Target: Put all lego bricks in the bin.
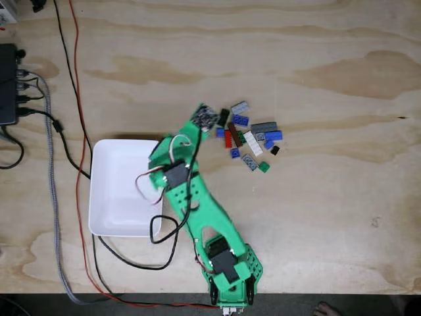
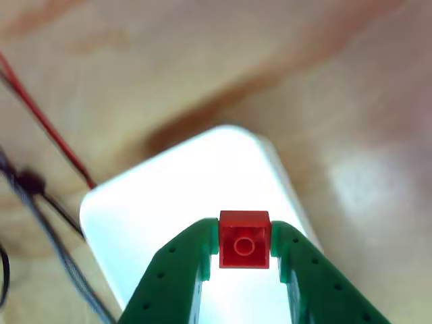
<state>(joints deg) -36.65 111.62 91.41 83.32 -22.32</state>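
Note:
In the other view my green gripper [image 2: 244, 237] is shut on a small red lego brick [image 2: 244, 240], hollow underside facing the camera, held above the white bin [image 2: 182, 189] near one of its rounded corners. In the fixed view the green arm reaches up from the table's bottom edge, and its gripper [image 1: 158, 157] hangs over the upper right corner of the bin [image 1: 118, 191]. The bin looks empty. Several more lego bricks [image 1: 248, 135] in blue, red, grey, white, brown, green and black lie in a loose cluster to the right of the bin.
A black box [image 1: 6, 85] with plugged cables sits at the table's left edge. A red cable [image 1: 80, 131] and a grey braided cable [image 1: 54, 197] run down past the bin's left side. Black cables loop below the bin. Bare plywood stretches across the top and right.

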